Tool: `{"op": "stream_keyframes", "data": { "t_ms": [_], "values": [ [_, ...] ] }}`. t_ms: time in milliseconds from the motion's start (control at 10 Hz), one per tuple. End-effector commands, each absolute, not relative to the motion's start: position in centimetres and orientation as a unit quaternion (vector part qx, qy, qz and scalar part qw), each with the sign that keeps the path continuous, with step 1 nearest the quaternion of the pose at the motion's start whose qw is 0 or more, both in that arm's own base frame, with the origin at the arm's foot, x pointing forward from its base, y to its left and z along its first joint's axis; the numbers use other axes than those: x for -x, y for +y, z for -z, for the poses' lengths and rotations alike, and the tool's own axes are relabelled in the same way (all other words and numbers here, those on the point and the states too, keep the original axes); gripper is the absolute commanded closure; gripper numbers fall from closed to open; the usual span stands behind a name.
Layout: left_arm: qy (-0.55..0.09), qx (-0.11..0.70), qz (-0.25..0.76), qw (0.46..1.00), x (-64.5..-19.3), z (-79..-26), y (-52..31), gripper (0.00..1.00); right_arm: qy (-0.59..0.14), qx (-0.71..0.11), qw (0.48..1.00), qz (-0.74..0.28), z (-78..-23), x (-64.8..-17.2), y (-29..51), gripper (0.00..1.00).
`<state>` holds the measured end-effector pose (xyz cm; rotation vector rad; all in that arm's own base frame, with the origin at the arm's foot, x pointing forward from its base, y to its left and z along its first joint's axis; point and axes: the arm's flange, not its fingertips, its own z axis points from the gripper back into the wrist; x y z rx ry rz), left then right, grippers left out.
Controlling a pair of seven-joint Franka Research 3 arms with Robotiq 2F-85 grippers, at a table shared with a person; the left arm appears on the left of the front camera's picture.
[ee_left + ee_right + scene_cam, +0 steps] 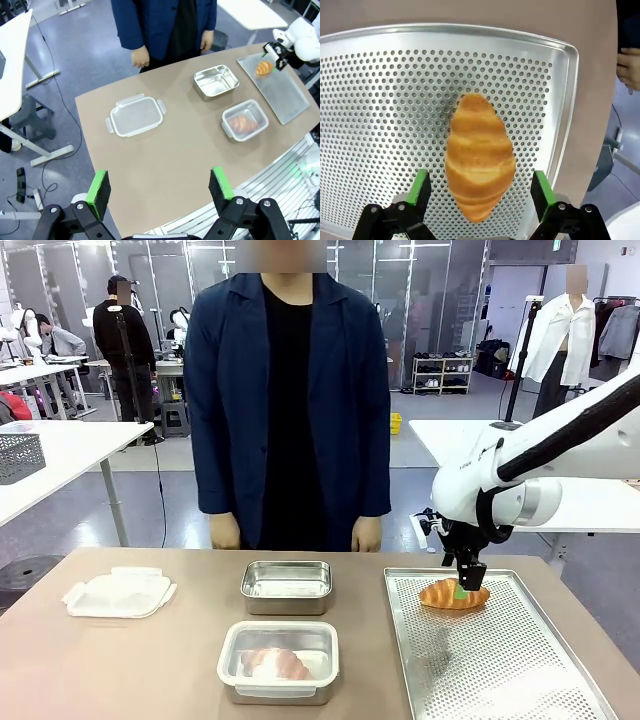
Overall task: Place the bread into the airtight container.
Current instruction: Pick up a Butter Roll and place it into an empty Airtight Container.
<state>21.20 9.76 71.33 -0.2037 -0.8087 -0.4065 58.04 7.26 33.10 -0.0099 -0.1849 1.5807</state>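
as the fingers (421, 187) of the right gripper (480, 182) stand spread astride the golden-brown croissant (479, 155), its long axis lies crosswise to their closing line, apparently untouched.

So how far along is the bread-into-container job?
Done: one bread piece already lies in the near container. In hand: the right fingers stand open on either side of the croissant on the perforated tray, not yet closed on it. Left: grip, lift and carry it over, probably to the empty steel container.
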Motion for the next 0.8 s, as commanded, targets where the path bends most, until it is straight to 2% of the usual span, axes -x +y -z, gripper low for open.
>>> {"op": "stream_keyframes", "data": {
  "t_ms": [0, 400, 500, 600, 700],
  "values": [
    [-0.387, 0.095, 0.200, 0.895, -21.2, -71.6, 9.7, 0.00, -0.071, -0.002, 0.715, -0.695, -32.8, -59.4, 7.5, 0.00],
    [-0.387, 0.095, 0.200, 0.895, -21.2, -71.6, 9.7, 0.00, -0.027, -0.018, 0.725, -0.688, -30.7, -60.7, 7.5, 0.00],
    [-0.387, 0.095, 0.200, 0.895, -21.2, -71.6, 9.7, 0.00, -0.019, -0.022, 0.726, -0.687, -30.2, -60.8, 7.6, 0.03],
    [-0.387, 0.095, 0.200, 0.895, -21.2, -71.6, 9.7, 0.00, -0.015, -0.025, 0.726, -0.687, -30.0, -60.9, 7.6, 0.13],
    [-0.387, 0.095, 0.200, 0.895, -21.2, -71.6, 9.7, 0.00, -0.019, -0.022, 0.722, -0.691, -30.0, -60.8, 7.7, 0.19]
  ]
}}
